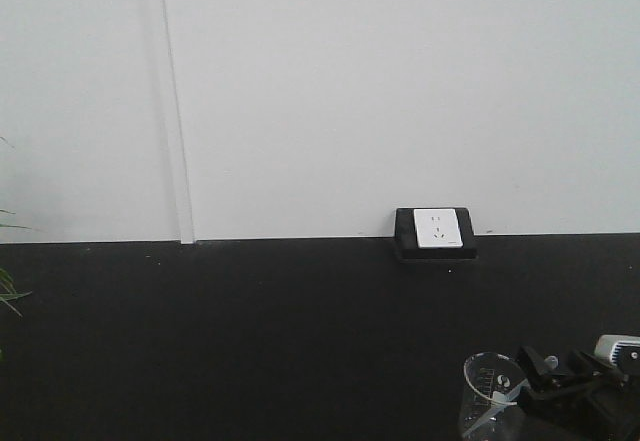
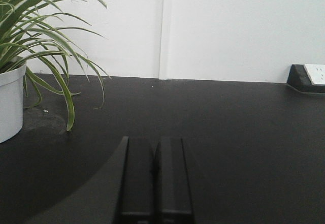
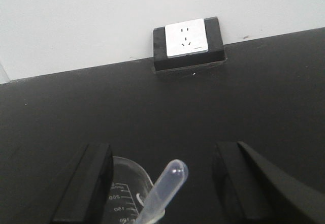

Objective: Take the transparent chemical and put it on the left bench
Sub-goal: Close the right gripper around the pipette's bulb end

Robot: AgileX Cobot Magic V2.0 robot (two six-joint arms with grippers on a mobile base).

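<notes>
Leaning bulb-end up out of a clear glass beaker [image 3: 124,188], the translucent whitish pipette [image 3: 162,193] sits at the bottom of the right wrist view. Its rounded bulb rises above the beaker's rim and its lower part runs out of frame inside the glass. Printed graduation marks show on the beaker wall; whether it holds any liquid cannot be told. The right gripper [image 3: 162,150] has its black fingers [image 3: 84,183] set wide apart, one on either side of the pipette and neither touching it. The left-hand finger overlaps the beaker's side in this view, and contact there cannot be judged. From the front camera the same beaker [image 1: 488,386] stands on the black desk [image 1: 250,341] at the lower right, and the pipette [image 1: 497,413] slants across it toward the right gripper [image 1: 545,381] just beside it. The left gripper [image 2: 155,183] is low over the desk with its two fingers [image 2: 137,183] pressed together, only a thin seam between them. Farther off to its left, a potted plant [image 2: 10,102] in a white pot spreads long green leaves over the desk. At the back edge, a white wall socket [image 3: 187,38] in a black housing sits against the white wall [image 1: 350,81].
</notes>
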